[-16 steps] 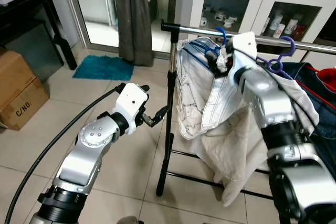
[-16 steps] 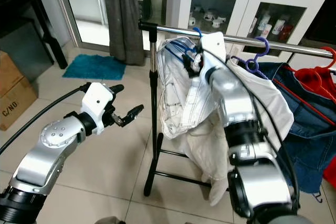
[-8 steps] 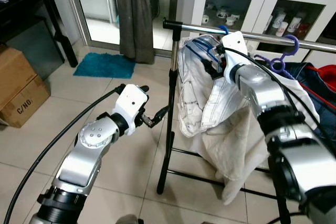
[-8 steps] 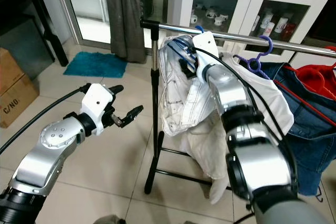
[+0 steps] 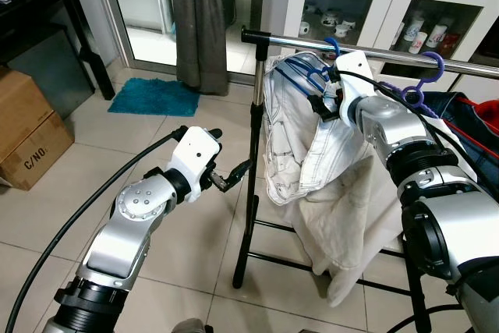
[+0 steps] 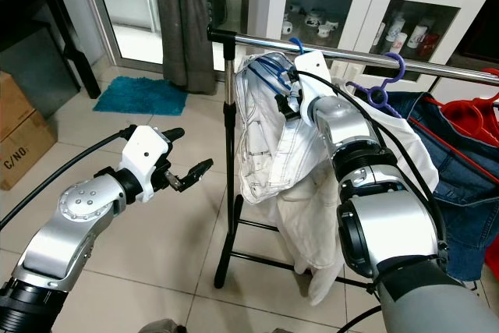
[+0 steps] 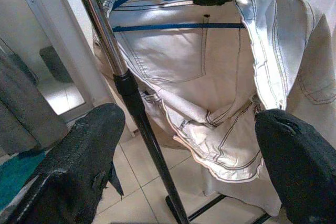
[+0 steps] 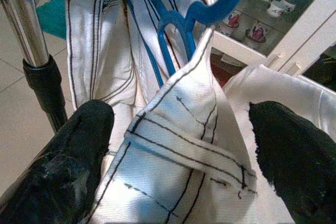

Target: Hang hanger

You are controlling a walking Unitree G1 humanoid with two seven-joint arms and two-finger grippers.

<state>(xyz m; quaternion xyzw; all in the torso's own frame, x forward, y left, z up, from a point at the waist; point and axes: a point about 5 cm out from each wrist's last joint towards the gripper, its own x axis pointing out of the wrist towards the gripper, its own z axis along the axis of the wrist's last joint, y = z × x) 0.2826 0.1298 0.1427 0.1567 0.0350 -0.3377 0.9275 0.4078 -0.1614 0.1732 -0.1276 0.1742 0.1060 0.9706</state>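
The blue hanger (image 5: 306, 76) hangs by its hook on the chrome rail (image 5: 405, 58) of the garment rack, near the rack's left end, just beside the black upright post (image 5: 251, 169). Its hook points upward over the rail; its long axis, the shoulder bar, runs roughly crosswise to the rail and slopes down away from the post. White jeans (image 5: 300, 142) are draped on the hanger and fall toward the tiled floor (image 5: 195, 247). The right gripper (image 5: 321, 99) is raised at the hanger's neck just below the rail; in the right wrist view its fingers (image 8: 58, 156) stand spread apart on either side of the denim waistband, released, with the blue hook ahead between them. The left gripper (image 5: 234, 174) is held forward at mid height, near the post but apart from it, fingers released and grasping nothing. A purple hanger (image 5: 417, 87) hangs further along the rail, with dark blue and red garments beyond. A white cabinet (image 5: 374, 5) stands behind the rack; a cardboard box (image 5: 27, 142) and a teal mat (image 5: 152, 99) lie to the left.
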